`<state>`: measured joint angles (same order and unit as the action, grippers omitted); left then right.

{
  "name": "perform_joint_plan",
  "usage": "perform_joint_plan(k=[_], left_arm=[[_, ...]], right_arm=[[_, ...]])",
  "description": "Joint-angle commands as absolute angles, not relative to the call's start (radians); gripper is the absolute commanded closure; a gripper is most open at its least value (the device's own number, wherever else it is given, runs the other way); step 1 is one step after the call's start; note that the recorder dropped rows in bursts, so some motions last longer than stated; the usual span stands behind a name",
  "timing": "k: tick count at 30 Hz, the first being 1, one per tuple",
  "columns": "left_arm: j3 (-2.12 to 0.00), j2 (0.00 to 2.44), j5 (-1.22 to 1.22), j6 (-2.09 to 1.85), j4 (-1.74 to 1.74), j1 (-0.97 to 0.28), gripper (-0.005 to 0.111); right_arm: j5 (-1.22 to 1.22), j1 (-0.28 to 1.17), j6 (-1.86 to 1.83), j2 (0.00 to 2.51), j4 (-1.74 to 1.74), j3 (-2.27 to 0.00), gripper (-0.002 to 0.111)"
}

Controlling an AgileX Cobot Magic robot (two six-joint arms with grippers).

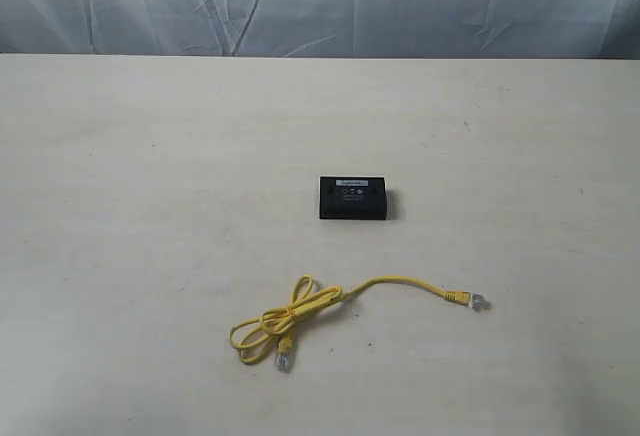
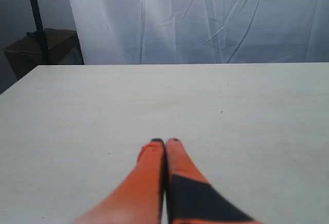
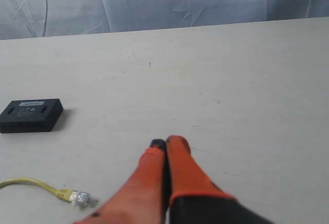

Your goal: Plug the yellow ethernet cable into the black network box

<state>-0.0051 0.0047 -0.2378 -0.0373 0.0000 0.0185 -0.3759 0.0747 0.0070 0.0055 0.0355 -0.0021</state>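
Note:
The black network box (image 1: 357,198) lies flat near the table's middle, pale label strip on top; the right wrist view shows the black network box (image 3: 31,114) too. In front of it the yellow ethernet cable (image 1: 300,311) lies partly looped, one clear plug (image 1: 285,360) by the loop and the other plug (image 1: 479,303) stretched out to the right. That plug (image 3: 82,199) lies beside my right gripper (image 3: 165,143), which is shut and empty. My left gripper (image 2: 165,142) is shut over bare table, with neither object in its view. Neither gripper appears in the exterior view.
The pale table (image 1: 150,206) runs back to a white draped curtain (image 1: 320,1). In the left wrist view a dark stand and box (image 2: 41,49) sit beyond the table's far corner.

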Motion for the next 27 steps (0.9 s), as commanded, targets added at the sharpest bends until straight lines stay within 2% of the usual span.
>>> perform_joint_plan(k=[1, 6, 19, 22, 27], left_arm=[[0.0, 0.0, -0.178, -0.033, 0.0, 0.019, 0.107], [0.0, 0.0, 0.021, -0.035, 0.014, 0.019, 0.107], [0.0, 0.0, 0.204, 0.016, -0.062, 0.019, 0.107], [-0.018, 0.0, 0.153, 0.019, -0.062, 0.019, 0.107], [-0.19, 0.101, -0.056, 0.019, -0.013, 0.019, 0.107]], right_arm=[[-0.361, 0.071, 0.006, 0.0, 0.037, 0.0, 0.109], [-0.364, 0.071, 0.006, 0.0, 0.039, 0.0, 0.109], [-0.364, 0.071, 0.006, 0.0, 0.039, 0.0, 0.109], [-0.364, 0.071, 0.006, 0.0, 0.039, 0.0, 0.109], [-0.362, 0.071, 0.006, 0.0, 0.039, 0.0, 0.109]])
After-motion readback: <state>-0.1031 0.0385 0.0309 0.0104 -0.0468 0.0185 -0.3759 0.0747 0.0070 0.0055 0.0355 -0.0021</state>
